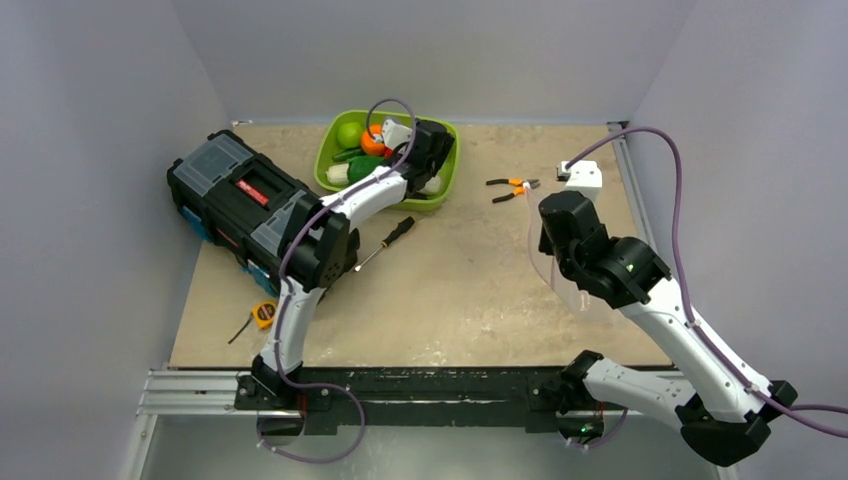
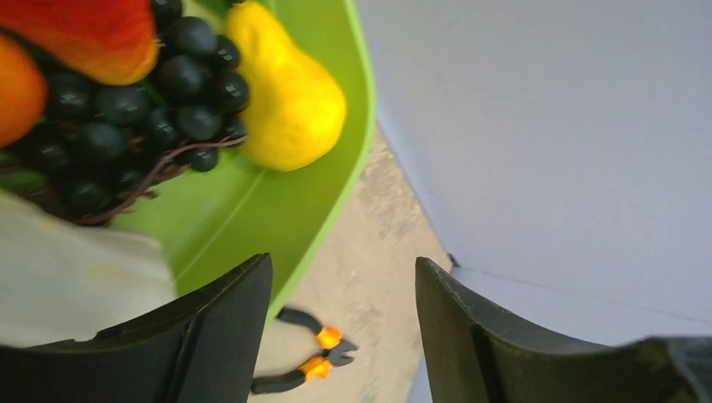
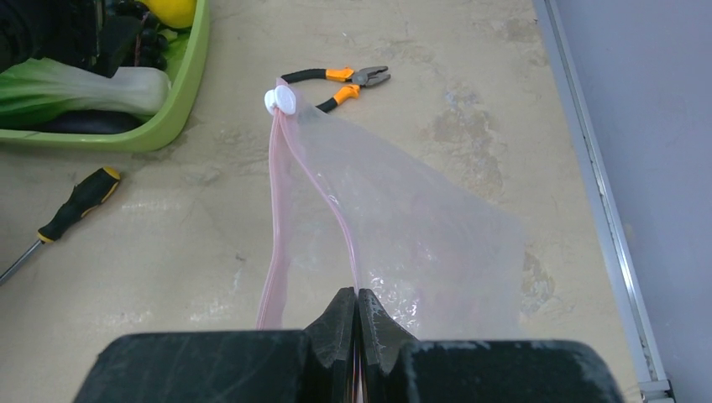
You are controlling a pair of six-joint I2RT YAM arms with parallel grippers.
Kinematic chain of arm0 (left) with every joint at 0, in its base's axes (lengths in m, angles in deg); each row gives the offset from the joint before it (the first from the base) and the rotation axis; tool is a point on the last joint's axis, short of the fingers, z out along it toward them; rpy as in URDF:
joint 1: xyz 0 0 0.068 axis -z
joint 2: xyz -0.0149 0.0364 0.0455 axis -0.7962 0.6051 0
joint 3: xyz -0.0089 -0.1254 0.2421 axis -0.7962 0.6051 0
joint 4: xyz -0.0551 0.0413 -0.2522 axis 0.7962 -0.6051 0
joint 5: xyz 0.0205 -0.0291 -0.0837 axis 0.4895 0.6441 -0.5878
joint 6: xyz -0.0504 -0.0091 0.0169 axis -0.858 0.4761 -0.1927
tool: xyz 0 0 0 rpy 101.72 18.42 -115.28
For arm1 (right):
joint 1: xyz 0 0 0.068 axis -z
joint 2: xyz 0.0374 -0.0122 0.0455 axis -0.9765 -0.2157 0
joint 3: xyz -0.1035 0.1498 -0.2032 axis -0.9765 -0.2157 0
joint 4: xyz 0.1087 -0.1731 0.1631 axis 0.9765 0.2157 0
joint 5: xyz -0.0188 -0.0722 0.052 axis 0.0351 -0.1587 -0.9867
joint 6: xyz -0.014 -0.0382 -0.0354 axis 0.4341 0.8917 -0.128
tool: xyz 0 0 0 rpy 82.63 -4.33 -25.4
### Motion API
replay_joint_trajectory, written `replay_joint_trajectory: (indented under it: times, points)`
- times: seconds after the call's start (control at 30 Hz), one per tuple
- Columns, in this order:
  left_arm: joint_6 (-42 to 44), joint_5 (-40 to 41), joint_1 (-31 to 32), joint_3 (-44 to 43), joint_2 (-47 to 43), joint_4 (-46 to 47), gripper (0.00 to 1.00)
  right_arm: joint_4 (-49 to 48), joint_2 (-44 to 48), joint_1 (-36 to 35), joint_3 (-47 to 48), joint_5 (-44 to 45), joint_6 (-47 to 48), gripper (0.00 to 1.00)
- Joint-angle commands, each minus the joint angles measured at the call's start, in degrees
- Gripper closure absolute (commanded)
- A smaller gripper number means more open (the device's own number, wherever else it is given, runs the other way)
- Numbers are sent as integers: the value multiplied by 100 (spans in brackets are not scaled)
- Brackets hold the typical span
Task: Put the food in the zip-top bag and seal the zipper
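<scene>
The lime-green tray (image 1: 330,165) at the back holds the food: a green round fruit (image 1: 348,133), an orange (image 1: 372,138), a yellow pear (image 2: 290,92), dark grapes (image 2: 126,109), a red pepper (image 2: 84,34) and a white bok choy stem (image 3: 126,84). My left gripper (image 2: 344,277) is open and empty over the tray's right rim (image 1: 436,160). My right gripper (image 3: 357,294) is shut on the zip-top bag (image 3: 420,227) at one lip of its mouth. The pink zipper (image 3: 277,210) runs away to a white slider (image 3: 280,101). The bag's mouth gapes slightly and the bag is empty.
A black toolbox (image 1: 250,200) stands at the left. A screwdriver (image 1: 390,238) lies in front of the tray. Orange-handled pliers (image 1: 512,188) lie just past the bag's slider. A tape measure (image 1: 263,313) lies near the front left. Grey walls enclose the table.
</scene>
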State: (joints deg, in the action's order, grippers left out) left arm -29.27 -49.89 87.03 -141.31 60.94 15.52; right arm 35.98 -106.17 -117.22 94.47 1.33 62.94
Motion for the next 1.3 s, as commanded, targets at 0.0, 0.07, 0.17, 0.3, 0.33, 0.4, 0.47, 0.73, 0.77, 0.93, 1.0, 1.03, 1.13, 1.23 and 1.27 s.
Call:
replay_joint_trajectory:
  times: [0.0, 0.07, 0.17, 0.3, 0.33, 0.4, 0.47, 0.73, 0.77, 0.93, 1.0, 1.03, 1.13, 1.23, 1.27]
  points:
    - [-497, 102, -64, -859, 468, 80, 36, 78, 160, 22, 53, 58, -171, 100]
    - [-986, 218, -56, -1376, 752, -305, 34, 78, 163, 22, 41, 70, -163, 100]
    - [-1485, 406, -54, -2268, 1219, -1123, 32, 35, 116, 22, 39, 47, -149, 100]
    - [-2292, 831, 3, -2768, 1496, -2014, 13, -5, 59, 24, 28, 38, -87, 100]
    - [-2387, 921, 17, -2782, 1520, -2118, 11, -13, 62, 22, 10, 49, -69, 100]
    - [-2588, 1041, 31, -2918, 1572, -2521, 10, -15, 78, 22, -42, 75, -42, 100]
    - [-2724, 1185, 81, -2972, 1574, -2877, 10, -23, 99, 22, -90, 79, -23, 100]
    - [-3222, 1441, 106, -3552, 2230, -2919, 15, -67, 57, 23, -159, 106, 82, 100]
    - [-3228, 1506, 105, -3589, 2279, -2852, 15, -70, 57, 24, -178, 98, 84, 100]
    - [-3343, 1661, 62, -3834, 2546, -2751, 15, -47, 66, 26, -254, 79, 57, 100]
    - [-3397, 1729, 53, -3870, 2615, -2697, 19, -26, 58, 24, -264, 88, 57, 100]
    - [-3342, 1768, 45, -3932, 2678, -2642, 19, -16, 57, 24, -273, 88, 53, 100]
    - [-3345, 1818, 1, -4085, 2880, -2417, 21, 23, 41, 23, -277, 82, 58, 100]
    - [-2793, 1855, -106, -4069, 3006, -1625, 25, 67, 35, 22, -288, 70, 42, 100]
    - [-2685, 1887, -123, -4067, 3052, -1424, 26, 79, 39, 26, -302, 66, 26, 100]
